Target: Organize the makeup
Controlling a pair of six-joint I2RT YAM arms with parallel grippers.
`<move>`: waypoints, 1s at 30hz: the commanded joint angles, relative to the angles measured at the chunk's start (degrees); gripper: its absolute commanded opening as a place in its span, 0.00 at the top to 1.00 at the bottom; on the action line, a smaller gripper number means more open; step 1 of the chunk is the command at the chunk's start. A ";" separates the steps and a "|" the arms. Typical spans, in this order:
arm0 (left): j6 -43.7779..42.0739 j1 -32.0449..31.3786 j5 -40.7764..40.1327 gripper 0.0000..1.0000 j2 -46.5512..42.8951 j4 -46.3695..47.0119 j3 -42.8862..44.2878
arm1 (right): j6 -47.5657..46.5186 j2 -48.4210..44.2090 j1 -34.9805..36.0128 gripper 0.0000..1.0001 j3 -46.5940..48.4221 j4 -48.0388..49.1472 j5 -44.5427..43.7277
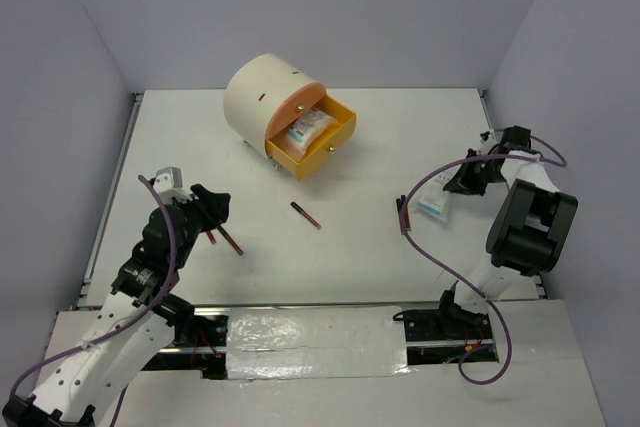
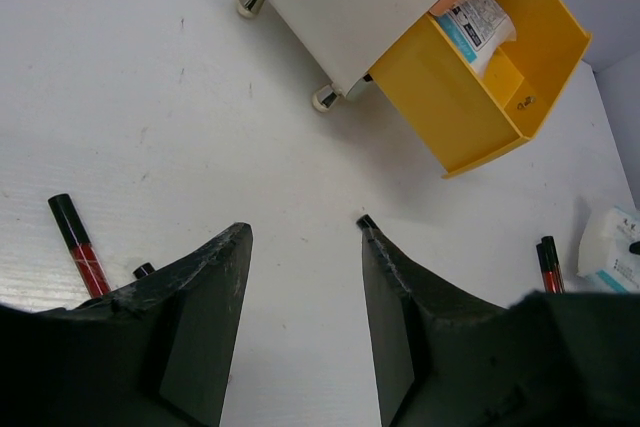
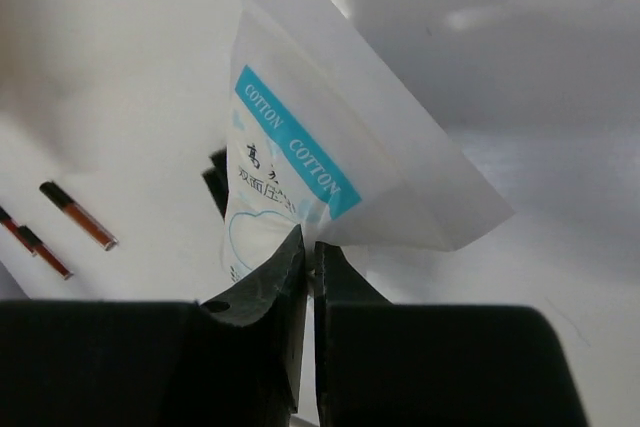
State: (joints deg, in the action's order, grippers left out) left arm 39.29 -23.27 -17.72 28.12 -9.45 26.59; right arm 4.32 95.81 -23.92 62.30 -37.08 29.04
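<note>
My right gripper (image 3: pixel 310 247) is shut on the lower edge of a clear cotton packet (image 3: pixel 290 167) with a blue band, at the table's right side (image 1: pixel 436 203). A dark item (image 3: pixel 214 183) shows partly behind that packet. My left gripper (image 2: pixel 305 232) hangs open over bare table, nothing between its fingers. A black-and-red stick (image 2: pixel 78 245) lies to its left, and a black tip (image 2: pixel 366 221) peeks past its right finger. One more stick (image 1: pixel 305 214) lies mid-table. Another packet (image 1: pixel 305 130) lies in the open yellow drawer (image 1: pixel 338 137).
The cream cylindrical chest (image 1: pixel 262 95) stands at the back centre, its drawer pulled out toward the right front. Two dark-red sticks (image 1: pixel 403 215) lie just left of the right-hand packet. Grey walls close in the table on three sides.
</note>
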 commanded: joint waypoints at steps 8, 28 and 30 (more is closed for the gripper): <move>-0.18 0.33 0.14 0.39 0.71 2.16 0.75 | -26.14 -4.57 11.51 1.00 20.21 -3.96 16.92; 0.18 0.33 -1.45 0.39 -1.49 -0.92 1.71 | -101.05 -8.28 53.71 1.00 24.36 19.41 -7.85; 0.09 0.33 -1.53 0.39 -1.58 -1.09 1.71 | -104.50 -6.78 54.15 1.00 25.32 17.23 -7.86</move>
State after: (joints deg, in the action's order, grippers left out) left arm 39.27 -23.27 -18.24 27.11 -11.22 26.59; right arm -87.72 86.87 29.43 86.98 -21.82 24.47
